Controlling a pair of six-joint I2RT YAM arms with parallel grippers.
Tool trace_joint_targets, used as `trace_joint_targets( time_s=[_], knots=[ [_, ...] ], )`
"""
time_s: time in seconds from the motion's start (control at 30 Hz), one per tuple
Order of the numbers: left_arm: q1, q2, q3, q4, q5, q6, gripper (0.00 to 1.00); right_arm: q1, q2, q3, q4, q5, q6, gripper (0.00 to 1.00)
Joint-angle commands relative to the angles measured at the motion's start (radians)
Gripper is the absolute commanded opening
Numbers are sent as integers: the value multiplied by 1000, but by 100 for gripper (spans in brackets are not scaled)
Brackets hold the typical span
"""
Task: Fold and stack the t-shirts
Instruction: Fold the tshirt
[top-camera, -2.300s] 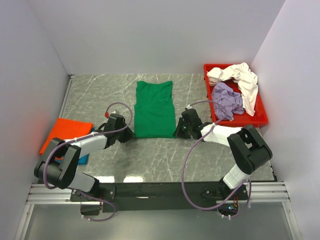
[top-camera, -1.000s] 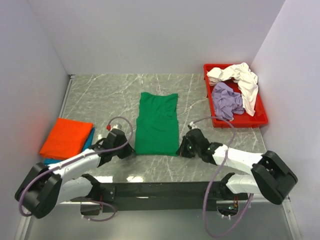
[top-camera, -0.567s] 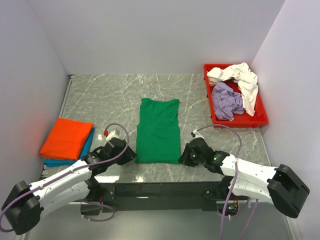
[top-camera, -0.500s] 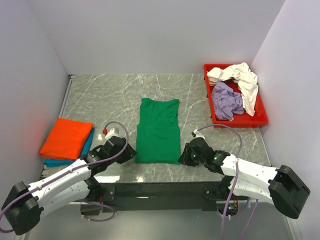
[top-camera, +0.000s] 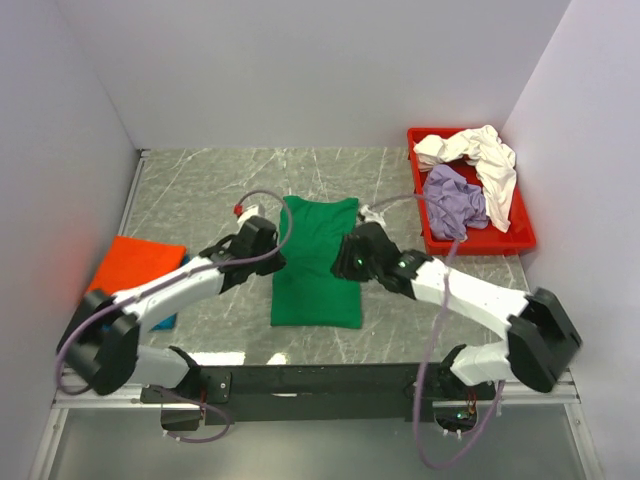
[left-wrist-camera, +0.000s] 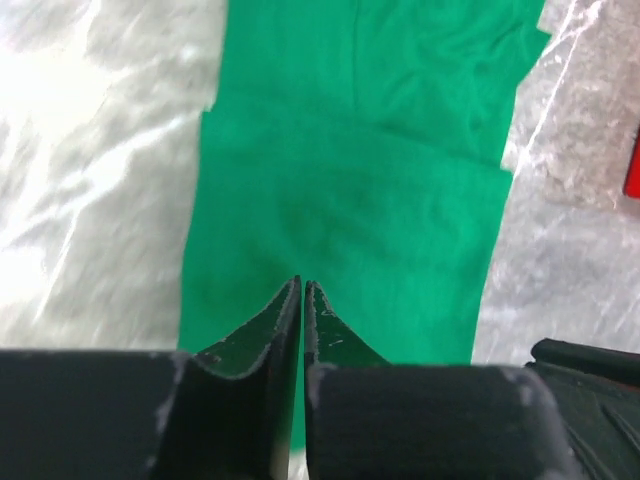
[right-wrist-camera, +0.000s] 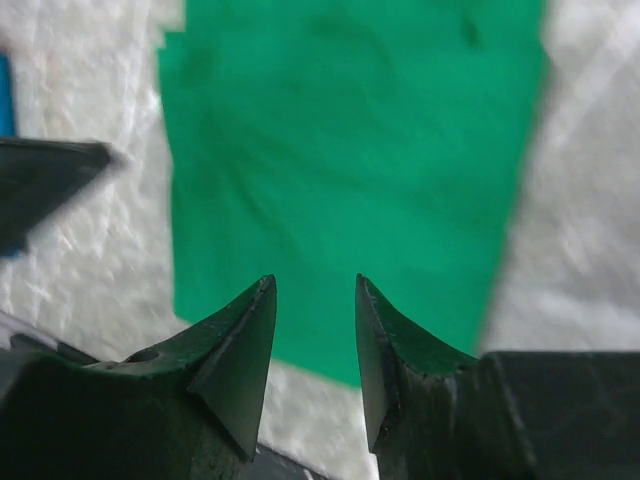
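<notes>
The left gripper (left-wrist-camera: 302, 290) has its two fingers pressed almost together, with only a hairline slit between them and no cloth visible in it. It hangs just over the left long edge of the green t-shirt (left-wrist-camera: 350, 200), roughly halfway along. Across the cloth, the right gripper (right-wrist-camera: 312, 295) stands with its jaws moderately parted and empty, over the shirt's right edge. The shirt lies flat on the table (top-camera: 200, 190) between the two, already narrowed to a long strip, with one short end toward the arm bases and the other beyond the fingertips.

The cloth looks light and limp, so it should sag from any single hold and slide easily on the smooth stone. Its stacked layers may slip apart, so the best hold is probably at the two corners of a short end, biting through every layer. The left fingers would have to open first.

Well out past the left gripper's outer side rests a folded orange t-shirt (top-camera: 128, 262). Past the right gripper's outer side stands a red tray (top-camera: 490, 246) holding a crumpled cream-white t-shirt (top-camera: 485, 150) and a lavender t-shirt (top-camera: 452, 200)
</notes>
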Motion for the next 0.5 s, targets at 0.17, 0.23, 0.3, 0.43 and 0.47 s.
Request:
trace_joint_targets(
  time_s=[0.17,0.23,0.3,0.43,0.47],
  knots=[
    [64,240,172,150,113,118,6,-52,347,276,55,-27,-103,41],
    [81,303,191,167,134,115,4,-59,395,308,55,-32,-110,41],
    [92,355,195,193,149,106,2,-81,453,322,55,-30,-117,40],
    [116,419,180,222,157,94,1,-147,513,294,70,-50,-110,39],
    [119,429,175,227,157,94,1,-160,519,284,76,-47,-110,39]
  ],
)
